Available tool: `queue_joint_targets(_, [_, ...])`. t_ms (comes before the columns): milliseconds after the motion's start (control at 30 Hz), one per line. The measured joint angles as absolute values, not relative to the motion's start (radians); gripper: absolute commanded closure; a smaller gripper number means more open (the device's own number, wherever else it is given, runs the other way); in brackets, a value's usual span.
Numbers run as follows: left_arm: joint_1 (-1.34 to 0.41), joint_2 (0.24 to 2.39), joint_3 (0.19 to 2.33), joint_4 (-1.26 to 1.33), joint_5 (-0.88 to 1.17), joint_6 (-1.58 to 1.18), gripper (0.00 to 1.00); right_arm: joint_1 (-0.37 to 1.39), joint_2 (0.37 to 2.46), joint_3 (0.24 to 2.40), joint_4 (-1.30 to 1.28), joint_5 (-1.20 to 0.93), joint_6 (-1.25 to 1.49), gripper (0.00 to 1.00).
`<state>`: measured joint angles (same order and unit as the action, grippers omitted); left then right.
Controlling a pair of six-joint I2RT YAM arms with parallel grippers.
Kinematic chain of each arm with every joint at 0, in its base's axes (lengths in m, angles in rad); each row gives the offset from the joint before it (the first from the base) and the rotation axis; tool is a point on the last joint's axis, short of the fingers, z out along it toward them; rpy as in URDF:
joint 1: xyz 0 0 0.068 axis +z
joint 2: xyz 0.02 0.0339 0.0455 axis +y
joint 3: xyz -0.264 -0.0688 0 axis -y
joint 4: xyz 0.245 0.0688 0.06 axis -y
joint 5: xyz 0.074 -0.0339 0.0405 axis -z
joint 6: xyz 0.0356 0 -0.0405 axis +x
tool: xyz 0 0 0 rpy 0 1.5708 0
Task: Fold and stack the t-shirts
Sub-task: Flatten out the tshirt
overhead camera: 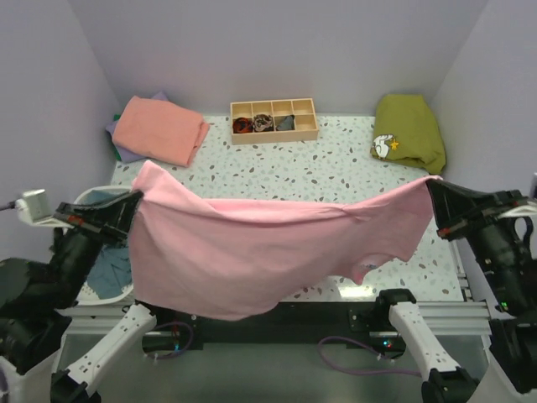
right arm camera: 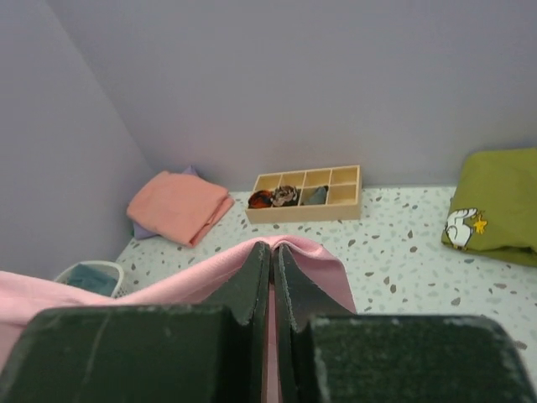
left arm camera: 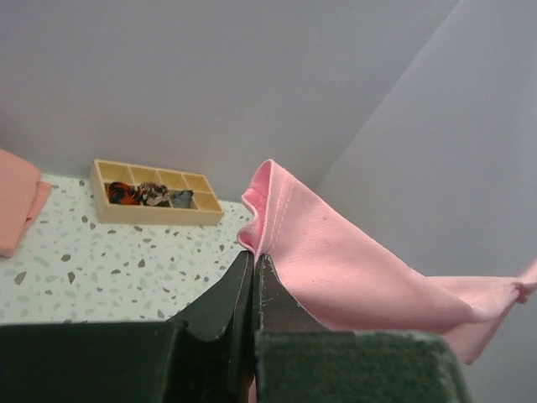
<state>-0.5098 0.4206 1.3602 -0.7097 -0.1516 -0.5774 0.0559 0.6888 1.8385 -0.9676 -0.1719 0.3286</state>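
A light pink t-shirt (overhead camera: 268,248) hangs stretched between my two grippers above the table, sagging in the middle and over the near edge. My left gripper (overhead camera: 137,200) is shut on its left corner, which shows in the left wrist view (left arm camera: 319,260). My right gripper (overhead camera: 433,186) is shut on its right corner, which shows in the right wrist view (right arm camera: 323,262). A folded salmon-coral t-shirt (overhead camera: 159,129) lies at the back left on a lavender t-shirt (overhead camera: 122,151); both show in the right wrist view (right arm camera: 178,206).
A compartmented wooden tray (overhead camera: 274,120) with small dark items stands at the back centre. An olive-green folded garment (overhead camera: 409,130) lies at the back right. A white basket (overhead camera: 105,273) with teal-blue cloth sits at the left near edge.
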Motion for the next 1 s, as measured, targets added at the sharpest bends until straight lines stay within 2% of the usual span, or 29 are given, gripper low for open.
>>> queue_joint_targets(133, [-0.510, 0.471, 1.150, -0.658, -0.187, -0.601, 1.00, 0.056, 0.727, 1.640, -0.883, -0.167, 0.339, 1.00])
queue_joint_targets(333, [-0.510, 0.734, 0.906, -0.580, -0.320, -0.628, 1.00, 0.056, 0.931, 1.365, -0.683, -0.118, 0.374, 1.00])
queue_joint_targets(667, [-0.506, 1.093, 0.783, -0.318, -0.560, -0.672, 1.00, 0.056, 1.327, 1.233, -0.456, -0.068, 0.412, 1.00])
queue_joint_targets(1000, [-0.485, 1.479, 0.764, -0.113, -0.641, -0.687, 1.00, 0.056, 1.672, 1.364, -0.325, -0.073, 0.424, 1.00])
